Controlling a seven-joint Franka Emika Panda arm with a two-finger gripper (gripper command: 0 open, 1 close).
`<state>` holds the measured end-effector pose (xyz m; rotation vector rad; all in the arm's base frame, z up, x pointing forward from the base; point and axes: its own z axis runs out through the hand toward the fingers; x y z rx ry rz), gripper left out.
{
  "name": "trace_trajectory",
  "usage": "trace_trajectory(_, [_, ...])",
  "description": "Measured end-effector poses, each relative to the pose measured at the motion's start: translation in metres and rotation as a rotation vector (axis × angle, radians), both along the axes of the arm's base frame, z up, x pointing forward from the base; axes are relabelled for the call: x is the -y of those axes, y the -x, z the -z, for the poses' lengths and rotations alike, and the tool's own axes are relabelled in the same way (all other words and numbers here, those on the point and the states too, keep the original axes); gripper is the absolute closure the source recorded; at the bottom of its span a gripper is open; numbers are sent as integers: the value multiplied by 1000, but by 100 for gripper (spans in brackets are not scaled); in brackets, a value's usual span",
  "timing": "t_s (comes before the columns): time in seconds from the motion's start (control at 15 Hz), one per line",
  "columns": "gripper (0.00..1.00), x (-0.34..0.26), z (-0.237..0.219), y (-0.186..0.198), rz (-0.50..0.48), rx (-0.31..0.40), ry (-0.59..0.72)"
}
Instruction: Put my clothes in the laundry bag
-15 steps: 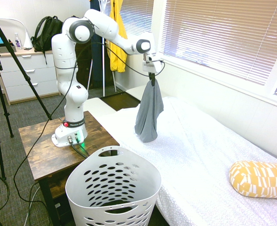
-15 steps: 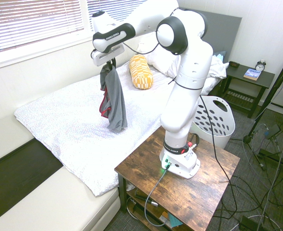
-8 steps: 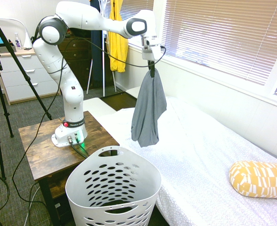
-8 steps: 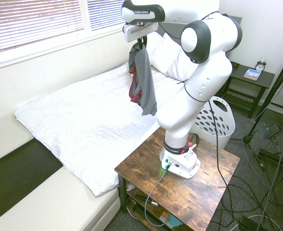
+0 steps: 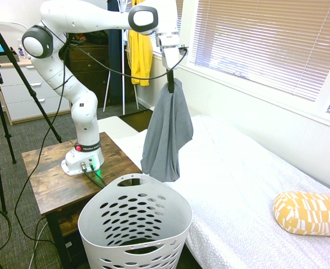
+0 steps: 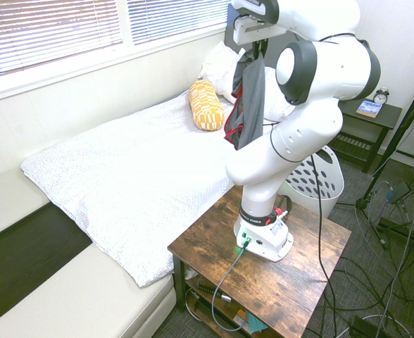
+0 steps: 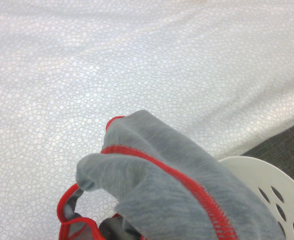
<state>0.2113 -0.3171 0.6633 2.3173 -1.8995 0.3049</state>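
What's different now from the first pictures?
The pincer carried the grey garment closer to the laundry basket, towards the pillow end of the bed. It never let go. The basket and the yellow-and-white pillow stayed put.

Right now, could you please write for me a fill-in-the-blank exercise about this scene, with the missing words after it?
The tool holds a garment whose main colour is ____.
The seams of this garment, seen closely, are ____.
The laundry basket has many ____ in its sides.
The patterned bolster lies on the ____.

Missing words: grey; red; holes; bed.
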Motion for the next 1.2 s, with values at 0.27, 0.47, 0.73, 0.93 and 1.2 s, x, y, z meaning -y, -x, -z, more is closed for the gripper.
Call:
trace_trajectory(0.27, [100,24,14,72,118,-5,2])
trace_trajectory(0.47, [100,43,72,116,186,-17,-15])
trace_trajectory(0.73, [100,60,194,157,258,-13,-68])
trace_trajectory(0.93, [100,74,260,175,296,-26,-79])
trace_trajectory(1.2, [100,93,355,180,312,-83,-103])
